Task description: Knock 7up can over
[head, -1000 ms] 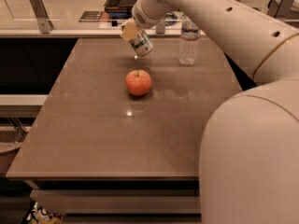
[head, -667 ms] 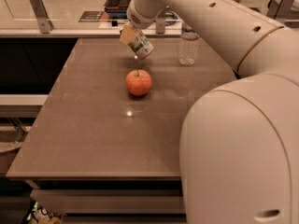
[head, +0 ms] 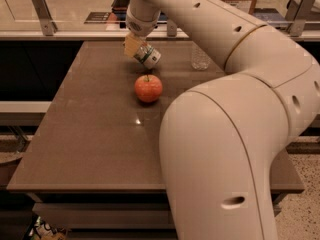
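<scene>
My gripper (head: pixel 134 45) is holding the tilted 7up can (head: pixel 148 57) above the table; let go this way it might roll into the apple (head: pixel 148 88)

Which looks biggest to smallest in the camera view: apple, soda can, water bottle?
1. apple
2. 7up can, tilted at the pincer behind the apple
Unranked: water bottle, partly hidden by the arm and farther back.
</scene>
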Controlling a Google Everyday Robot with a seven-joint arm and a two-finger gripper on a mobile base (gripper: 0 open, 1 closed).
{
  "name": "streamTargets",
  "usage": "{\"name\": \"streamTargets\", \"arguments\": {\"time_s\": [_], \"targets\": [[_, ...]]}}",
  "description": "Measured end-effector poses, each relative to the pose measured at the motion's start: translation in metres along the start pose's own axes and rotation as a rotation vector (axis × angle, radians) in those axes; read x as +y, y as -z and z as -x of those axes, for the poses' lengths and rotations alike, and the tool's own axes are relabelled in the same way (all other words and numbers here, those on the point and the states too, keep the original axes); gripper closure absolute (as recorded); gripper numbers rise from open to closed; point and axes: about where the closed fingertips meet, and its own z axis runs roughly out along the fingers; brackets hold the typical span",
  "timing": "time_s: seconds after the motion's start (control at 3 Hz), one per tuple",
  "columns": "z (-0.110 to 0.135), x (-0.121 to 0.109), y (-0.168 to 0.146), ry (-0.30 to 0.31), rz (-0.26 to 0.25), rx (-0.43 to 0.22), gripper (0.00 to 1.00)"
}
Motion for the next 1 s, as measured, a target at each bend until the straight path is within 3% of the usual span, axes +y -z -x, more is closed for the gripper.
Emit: {"name": "streamTargets", "arguments": {"time_s": [0.33, 1.0], "targets": [[0.008, 0.015, -0.019, 0.031, 0.049, 0.008, 1.00], [0.028, 0.041, -0.062, 0.030, 0.142, -0.103, 1.00]]}}
